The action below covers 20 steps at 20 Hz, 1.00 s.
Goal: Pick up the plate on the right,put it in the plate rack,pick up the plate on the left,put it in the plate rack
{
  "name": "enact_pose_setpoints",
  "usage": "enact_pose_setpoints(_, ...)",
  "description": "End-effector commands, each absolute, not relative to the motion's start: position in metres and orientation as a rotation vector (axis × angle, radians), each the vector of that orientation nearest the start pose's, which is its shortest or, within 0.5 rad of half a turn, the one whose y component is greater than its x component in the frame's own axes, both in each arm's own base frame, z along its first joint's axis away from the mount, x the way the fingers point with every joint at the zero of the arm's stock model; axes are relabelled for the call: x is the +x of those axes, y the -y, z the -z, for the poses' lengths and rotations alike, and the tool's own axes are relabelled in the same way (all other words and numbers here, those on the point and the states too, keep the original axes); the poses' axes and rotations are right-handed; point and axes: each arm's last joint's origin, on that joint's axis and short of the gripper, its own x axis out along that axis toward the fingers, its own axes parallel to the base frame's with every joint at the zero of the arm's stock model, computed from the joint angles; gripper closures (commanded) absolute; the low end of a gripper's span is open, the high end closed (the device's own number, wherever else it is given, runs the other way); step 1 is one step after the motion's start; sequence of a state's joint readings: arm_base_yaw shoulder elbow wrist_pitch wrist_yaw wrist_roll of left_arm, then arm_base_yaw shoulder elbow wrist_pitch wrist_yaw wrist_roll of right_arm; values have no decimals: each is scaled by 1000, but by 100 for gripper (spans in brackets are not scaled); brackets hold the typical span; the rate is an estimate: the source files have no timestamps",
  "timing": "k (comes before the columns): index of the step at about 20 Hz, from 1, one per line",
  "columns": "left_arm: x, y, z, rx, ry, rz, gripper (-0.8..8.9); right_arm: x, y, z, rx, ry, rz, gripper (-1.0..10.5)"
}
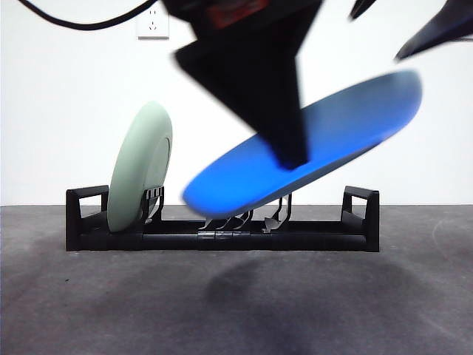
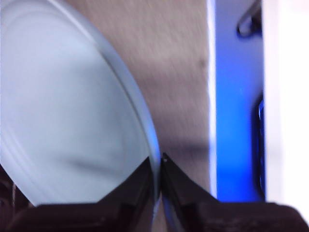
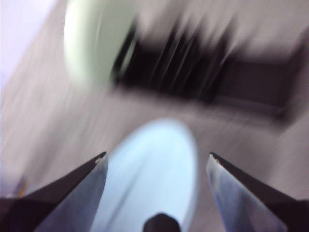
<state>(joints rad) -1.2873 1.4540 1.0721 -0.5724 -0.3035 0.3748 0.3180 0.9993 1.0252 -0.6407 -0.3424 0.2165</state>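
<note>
A blue plate [image 1: 332, 140] hangs tilted in the air over the middle of the black plate rack [image 1: 222, 240], its low edge just above the prongs. My left gripper [image 1: 292, 157] comes down from above and is shut on its rim. In the left wrist view the jaws [image 2: 160, 164] pinch the plate's [image 2: 63, 121] edge. A pale green plate [image 1: 140, 166] stands upright in the rack's left end. My right gripper [image 3: 158, 155] is open and holds nothing. It looks down on the blue plate [image 3: 154, 169], the green plate [image 3: 94, 43] and the rack [image 3: 203, 72], all blurred.
The rack stands on a dark grey tabletop [image 1: 89, 296] before a white wall with a socket [image 1: 152, 26]. A black tip of the waiting right arm [image 1: 436, 29] shows at the top right corner. A cable [image 1: 81, 24] hangs at the top left.
</note>
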Motion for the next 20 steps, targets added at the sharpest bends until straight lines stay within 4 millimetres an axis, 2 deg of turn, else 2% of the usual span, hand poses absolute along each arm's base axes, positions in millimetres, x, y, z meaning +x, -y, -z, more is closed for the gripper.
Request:
enact_pose_setpoints(1, 101, 284, -255, 922, -502, 1002, 822, 174, -59, -352, 195, -567, -485, 603)
enact_pose_setpoints(6, 150, 282, -273, 502, -452, 1037, 822, 150, -41, -370, 132, -401, -273, 603)
enact_pose_setpoints(10, 196, 265, -293, 134, -371, 1089, 822, 146, -39, -372, 132, -385, -261, 604)
enact_pose_setpoints(15, 227, 244, -309, -84, -296, 1091, 822, 148, -40, -371, 131, -390, -261, 604)
enact_pose_setpoints(20, 251, 221, -316, -192, -260, 1038, 822, 152, -41, -369, 130, -404, -260, 604)
